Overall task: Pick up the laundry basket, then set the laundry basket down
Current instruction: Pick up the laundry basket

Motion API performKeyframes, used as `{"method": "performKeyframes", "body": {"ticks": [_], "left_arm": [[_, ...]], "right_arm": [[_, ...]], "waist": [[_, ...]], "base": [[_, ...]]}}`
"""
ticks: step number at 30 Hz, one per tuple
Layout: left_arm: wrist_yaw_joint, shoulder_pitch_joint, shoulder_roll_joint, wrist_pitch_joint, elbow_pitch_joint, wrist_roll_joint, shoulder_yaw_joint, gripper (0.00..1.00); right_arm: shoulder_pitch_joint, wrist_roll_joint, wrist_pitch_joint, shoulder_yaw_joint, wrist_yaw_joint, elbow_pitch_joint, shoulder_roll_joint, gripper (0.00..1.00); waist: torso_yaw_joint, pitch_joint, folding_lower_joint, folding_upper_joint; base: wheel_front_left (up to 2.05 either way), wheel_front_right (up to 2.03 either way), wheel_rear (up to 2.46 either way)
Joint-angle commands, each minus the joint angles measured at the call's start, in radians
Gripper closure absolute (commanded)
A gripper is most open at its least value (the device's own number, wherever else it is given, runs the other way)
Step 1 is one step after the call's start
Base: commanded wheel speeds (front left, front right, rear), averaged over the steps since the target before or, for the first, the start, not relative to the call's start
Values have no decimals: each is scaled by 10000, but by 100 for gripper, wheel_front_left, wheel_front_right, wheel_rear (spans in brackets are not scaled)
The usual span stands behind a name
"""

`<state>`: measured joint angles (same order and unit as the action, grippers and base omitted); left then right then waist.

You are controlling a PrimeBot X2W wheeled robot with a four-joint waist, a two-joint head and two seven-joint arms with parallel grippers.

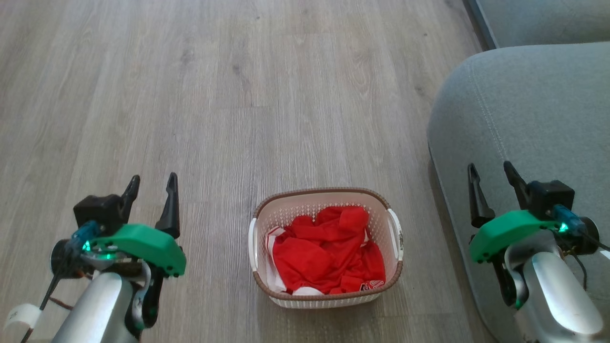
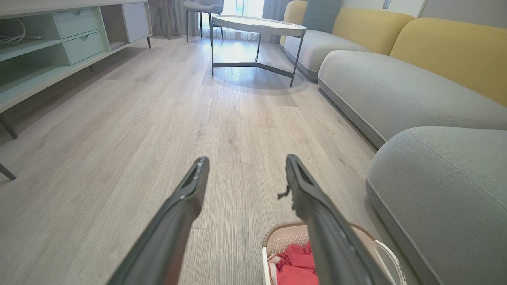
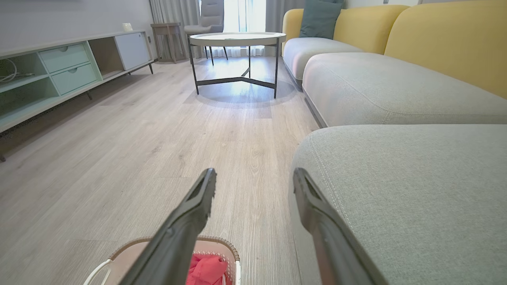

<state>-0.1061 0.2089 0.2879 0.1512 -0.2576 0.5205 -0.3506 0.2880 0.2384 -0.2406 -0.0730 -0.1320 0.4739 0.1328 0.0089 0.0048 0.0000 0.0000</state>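
The laundry basket (image 1: 381, 224) stands on the wood floor in the lower middle of the head view: cream perforated plastic, brown woven-look rim, white side handles, red clothing (image 1: 329, 250) bunched inside. My left gripper (image 1: 151, 182) hovers open to the basket's left, well apart from it. Over the sofa edge to the basket's right, my right gripper (image 1: 491, 171) is open too, holding nothing. The left wrist view catches the basket (image 2: 287, 235) at the bottom, behind the left gripper (image 2: 245, 161). The basket (image 3: 128, 247) also shows low in the right wrist view under the right gripper (image 3: 253, 174).
A grey sofa seat (image 1: 524, 119) fills the right side, close to the basket. Farther off stand a round coffee table (image 2: 257, 25), a pale green media cabinet (image 2: 59, 43) on the left, and yellow sofa backs (image 3: 447, 35). Bare wood floor (image 1: 214, 95) stretches ahead.
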Motion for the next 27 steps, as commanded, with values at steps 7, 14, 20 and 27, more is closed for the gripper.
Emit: {"method": "performKeyframes", "body": {"ticks": [7,14,20,27], "left_arm": [[-9,931,336,208,230,56,296,0],[47,1324,212,351,165,28,204,0],[177,1859,71,542,-44,2,148,0],[468,2750,-101,787,-604,-106,53,0]], "right_arm": [[657,-49,-126,-147,13,-302,98,0],[900,-148,-147,3,13,-313,-8,0],[1400,-263,-172,181,13,-245,-157,0],[2135,-506,-196,367,13,-60,-378,0]], "waist": [[46,435,0,0],[100,1308,0,0],[104,2416,0,0],[77,3915,0,0]], "base": [[0,0,0],[0,0,0],[0,0,0],[0,0,0]]}}
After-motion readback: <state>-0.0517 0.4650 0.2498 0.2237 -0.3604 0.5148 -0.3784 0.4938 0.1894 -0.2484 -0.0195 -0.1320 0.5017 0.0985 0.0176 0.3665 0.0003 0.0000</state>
